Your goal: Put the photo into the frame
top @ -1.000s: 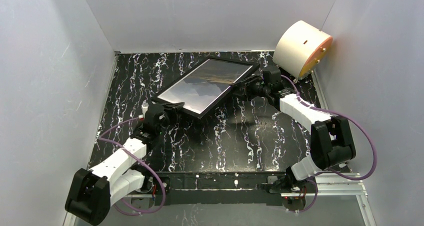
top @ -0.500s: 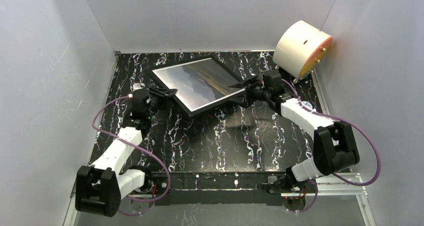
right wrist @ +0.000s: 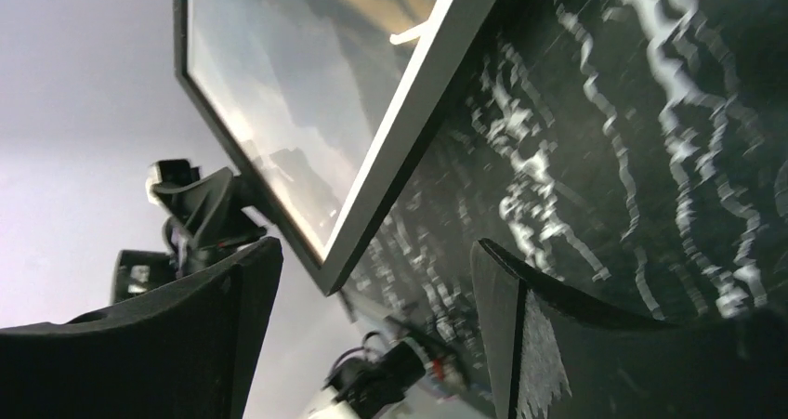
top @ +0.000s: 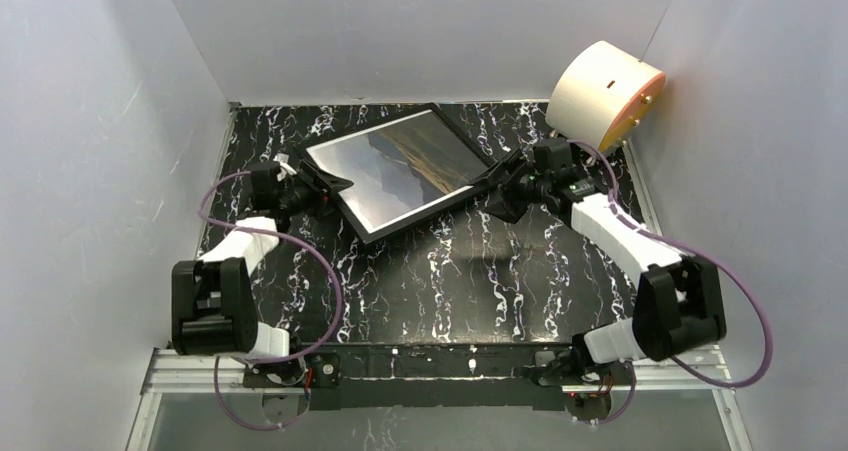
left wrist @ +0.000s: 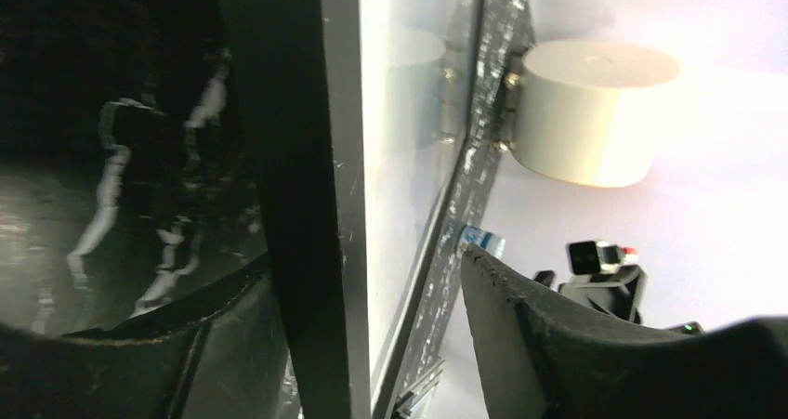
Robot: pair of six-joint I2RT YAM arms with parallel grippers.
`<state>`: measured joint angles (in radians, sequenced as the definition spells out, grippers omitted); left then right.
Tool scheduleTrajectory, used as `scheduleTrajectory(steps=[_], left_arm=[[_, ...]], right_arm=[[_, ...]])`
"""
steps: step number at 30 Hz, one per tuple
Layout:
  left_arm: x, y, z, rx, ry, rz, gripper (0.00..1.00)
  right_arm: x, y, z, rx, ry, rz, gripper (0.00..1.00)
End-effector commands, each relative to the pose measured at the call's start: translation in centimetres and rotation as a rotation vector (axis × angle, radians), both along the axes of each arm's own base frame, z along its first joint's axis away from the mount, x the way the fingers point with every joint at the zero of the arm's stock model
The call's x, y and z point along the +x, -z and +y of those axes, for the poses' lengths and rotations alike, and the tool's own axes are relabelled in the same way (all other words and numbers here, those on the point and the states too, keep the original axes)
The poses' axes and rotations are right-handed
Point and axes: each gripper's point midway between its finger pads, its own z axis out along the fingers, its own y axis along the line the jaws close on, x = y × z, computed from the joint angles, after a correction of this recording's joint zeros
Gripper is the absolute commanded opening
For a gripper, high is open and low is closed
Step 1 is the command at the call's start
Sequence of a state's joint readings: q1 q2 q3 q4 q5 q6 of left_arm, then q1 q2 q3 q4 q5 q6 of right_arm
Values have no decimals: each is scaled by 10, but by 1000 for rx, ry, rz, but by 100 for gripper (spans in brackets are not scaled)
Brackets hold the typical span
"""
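The frame point(top: 420, 214), dark-edged, rests tilted on the black marbled table toward the back, and the photo point(top: 400, 166), a mountain landscape, shows through its pane. My left gripper point(top: 328, 183) is at the frame's left corner. In the left wrist view its open jaws point(left wrist: 367, 261) straddle the frame's dark edge point(left wrist: 297, 159), with a gap on the right side. My right gripper point(top: 497, 179) is at the frame's right corner. In the right wrist view it point(right wrist: 376, 244) stands wide open, and the frame's corner point(right wrist: 409, 131) and the photo point(right wrist: 297, 94) lie just ahead, untouched.
A cream cylindrical object point(top: 605, 96) leans against the right wall at the back; it also shows in the left wrist view point(left wrist: 590, 112). White walls close in the table point(top: 450, 281) on three sides. A metal rail runs along the near edge.
Both grippers have opened and let go of the frame. The frame has turned clockwise and settled lower. My left arm has moved toward the back.
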<state>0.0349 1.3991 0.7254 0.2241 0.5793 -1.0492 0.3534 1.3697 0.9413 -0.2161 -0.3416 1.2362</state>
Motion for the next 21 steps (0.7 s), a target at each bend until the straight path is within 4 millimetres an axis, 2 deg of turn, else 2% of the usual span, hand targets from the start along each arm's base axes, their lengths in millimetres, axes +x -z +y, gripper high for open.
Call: scheduleTrajectory(steps=[1,5,10,16,18,21], left_arm=[[2,7,18,56,52,-16,64],[6,29,34,99,14,27,73],[10,52,48,125,1,80,75],[-2,77,78,202,-40,200,79],[-9,83,85,237,-40,248,80],[-17,89,97,299,-71,313,80]], right_arm=[[36,6,-19,-250,-56,-147,82],[74,8,-25,-377,-79,-252,82],[123,18,-32,-514,-86,-333,82],[177,36,-38,-622,-94,-396,83],[192,37,-41,-642,-83,-420,83],[207,48,-42,-651,-106,-438,84]])
